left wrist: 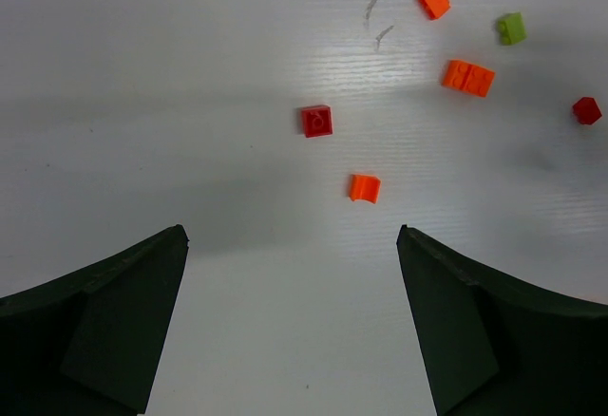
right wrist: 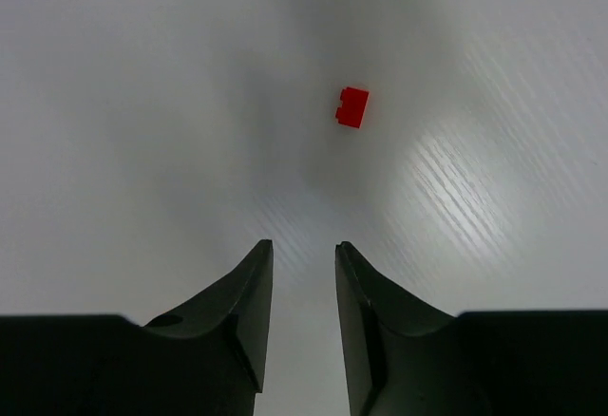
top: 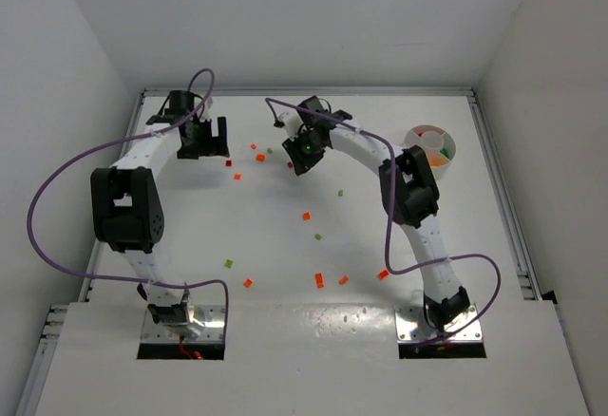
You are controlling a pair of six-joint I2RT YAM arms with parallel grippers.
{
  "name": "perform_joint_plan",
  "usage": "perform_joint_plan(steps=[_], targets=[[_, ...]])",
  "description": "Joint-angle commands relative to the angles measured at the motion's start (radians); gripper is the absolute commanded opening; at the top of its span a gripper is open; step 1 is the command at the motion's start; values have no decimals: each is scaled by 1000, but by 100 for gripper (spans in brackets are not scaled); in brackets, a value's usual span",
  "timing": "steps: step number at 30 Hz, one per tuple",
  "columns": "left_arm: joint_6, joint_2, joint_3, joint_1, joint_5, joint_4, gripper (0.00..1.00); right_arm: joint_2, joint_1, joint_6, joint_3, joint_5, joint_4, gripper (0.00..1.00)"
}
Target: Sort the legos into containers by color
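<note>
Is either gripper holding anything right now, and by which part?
Nothing is held: the left gripper gapes wide, the right gripper shows an empty narrow gap, a red brick loose ahead.

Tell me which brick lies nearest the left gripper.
The lone orange brick just below-right of the square red brick; the others lie farther away.
</note>
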Motion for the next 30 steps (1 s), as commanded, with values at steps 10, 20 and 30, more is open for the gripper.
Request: perform_joint_plan(steps=[10,20,30], targets=[[0,-30,-10,19,5,8,99,73,59,72,67,104,89,36],[-9,-21,-10,29,27,8,99,144,68,81,112,179,132,44],[-9,-11,-10,29,47,8,99,214,68,81,167,189,142,40]])
